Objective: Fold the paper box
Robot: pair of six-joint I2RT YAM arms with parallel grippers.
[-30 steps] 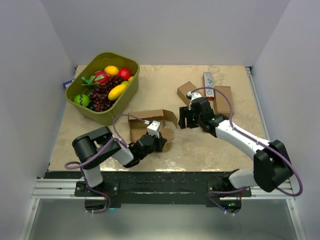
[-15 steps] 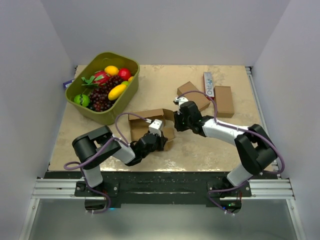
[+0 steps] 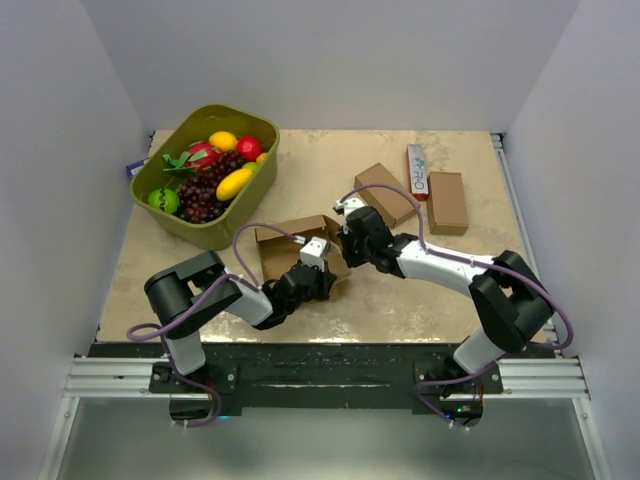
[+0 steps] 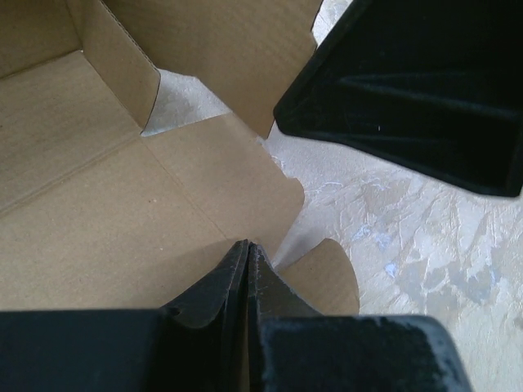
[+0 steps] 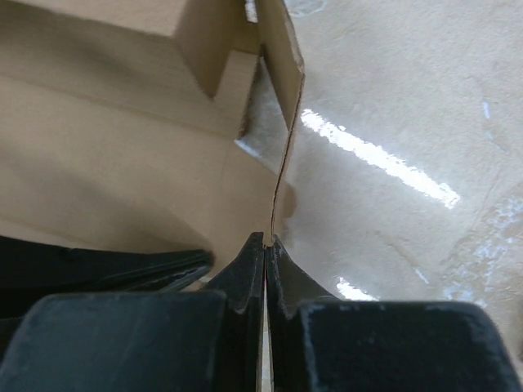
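Left wrist shows left jaws nipped tight on a paper box [image 4: 122, 220] flap; right jaws pinch its upright edge

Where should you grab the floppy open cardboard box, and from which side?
Probably best: pinch a thin upright flap of the paper box, edge-on from its outer side. The box lies spread open, too wide to span, but a flap's edge fits between the right fingers.

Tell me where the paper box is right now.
Top view: the paper box lies open near the centre, just nearside of the green bin, with the left gripper clamped on its near edge and the right gripper on its right flap.
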